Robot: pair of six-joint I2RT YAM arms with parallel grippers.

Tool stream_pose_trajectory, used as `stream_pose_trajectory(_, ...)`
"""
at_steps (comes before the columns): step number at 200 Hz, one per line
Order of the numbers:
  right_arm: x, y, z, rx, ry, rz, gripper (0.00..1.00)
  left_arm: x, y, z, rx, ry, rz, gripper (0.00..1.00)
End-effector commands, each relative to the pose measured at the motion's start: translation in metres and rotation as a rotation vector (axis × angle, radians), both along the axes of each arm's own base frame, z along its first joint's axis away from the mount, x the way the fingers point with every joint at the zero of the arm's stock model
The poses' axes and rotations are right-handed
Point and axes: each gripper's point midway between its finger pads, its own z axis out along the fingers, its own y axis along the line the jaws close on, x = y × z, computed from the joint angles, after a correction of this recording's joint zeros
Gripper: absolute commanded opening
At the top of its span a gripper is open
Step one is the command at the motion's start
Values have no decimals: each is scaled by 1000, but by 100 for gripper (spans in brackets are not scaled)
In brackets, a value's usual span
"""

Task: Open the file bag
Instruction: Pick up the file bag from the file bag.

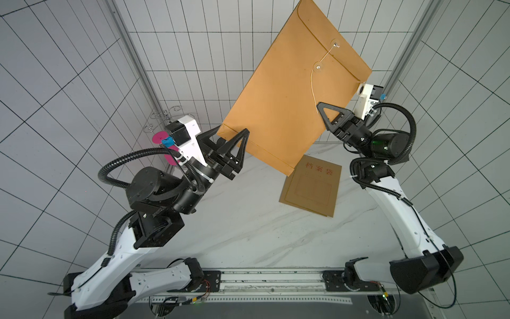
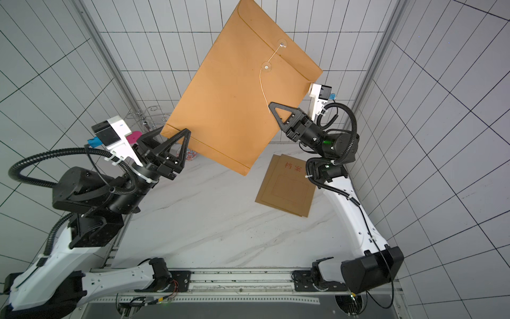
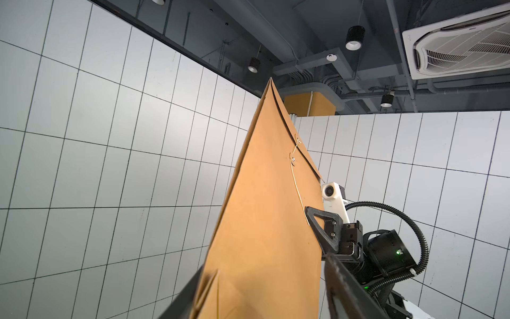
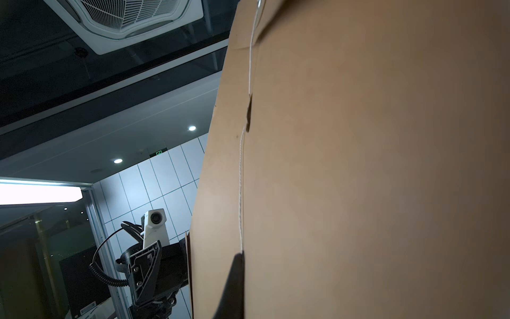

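A brown paper file bag (image 1: 287, 96) (image 2: 231, 105) hangs tilted in the air above the table, flap end up and away. Its flap lies shut, with a thin string (image 1: 312, 82) running from the two round buttons (image 1: 318, 66) down to a loose end. My right gripper (image 1: 320, 107) (image 2: 272, 106) is shut on the bag's side edge, right beside that loose end; in the right wrist view one dark finger (image 4: 236, 273) lies against the paper (image 4: 358, 165). My left gripper (image 1: 233, 129) (image 3: 263, 265) stands open, its jaws wide apart astride the bag's lower corner (image 3: 262, 234).
A second brown file bag (image 1: 311, 190) with red characters lies flat on the marble table (image 1: 242, 234) under the raised one. Behind the left arm stand a wire rack (image 1: 162, 116) and a pink object (image 1: 159, 137). Aluminium posts (image 1: 132, 55) frame the tiled walls.
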Motion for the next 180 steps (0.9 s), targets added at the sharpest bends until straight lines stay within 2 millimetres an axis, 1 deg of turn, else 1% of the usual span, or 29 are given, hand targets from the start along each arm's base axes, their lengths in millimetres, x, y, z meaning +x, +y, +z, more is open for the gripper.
stream_pose_trajectory(1, -6, 4, -23, -198, -54, -105, 0, 6, 15, -15, 61, 59, 78, 85)
stream_pose_trajectory(6, -8, 5, -27, -241, -66, -109, 0, 7, 17, -18, 82, 67, 92, 88)
stream_pose_trajectory(22, -15, 8, -41, -366, -102, -112, 0, 10, 25, -25, 157, 99, 142, 91)
stream_pose_trajectory(40, -19, 6, -53, -461, -135, -139, 0, 17, 27, -32, 269, 132, 178, 95)
stream_pose_trajectory(52, -25, 5, -55, -498, -164, -149, 0, 20, 25, -34, 315, 136, 178, 95)
stream_pose_trajectory(71, -37, 5, -57, -554, -223, -136, 0, 22, 19, -29, 344, 121, 141, 95)
stream_pose_trajectory(82, -43, 6, -57, -577, -257, -124, 0, 28, 14, -30, 363, 120, 113, 95)
stream_pose_trajectory(97, -52, 6, -57, -605, -294, -99, 0, 40, 5, -35, 379, 128, 40, 95)
stream_pose_trajectory(111, -57, 6, -56, -625, -305, -86, 0, 50, -1, -38, 360, 135, -52, 95)
stream_pose_trajectory(134, -66, 7, -57, -633, -321, -50, 0, 57, -9, -38, 318, 110, -207, 95)
stream_pose_trajectory(153, -70, 8, -57, -632, -328, -26, 0, 54, -18, -37, 307, 65, -310, 95)
stream_pose_trajectory(180, -78, 10, -56, -628, -338, 19, 0, 42, -32, -34, 314, 2, -438, 95)
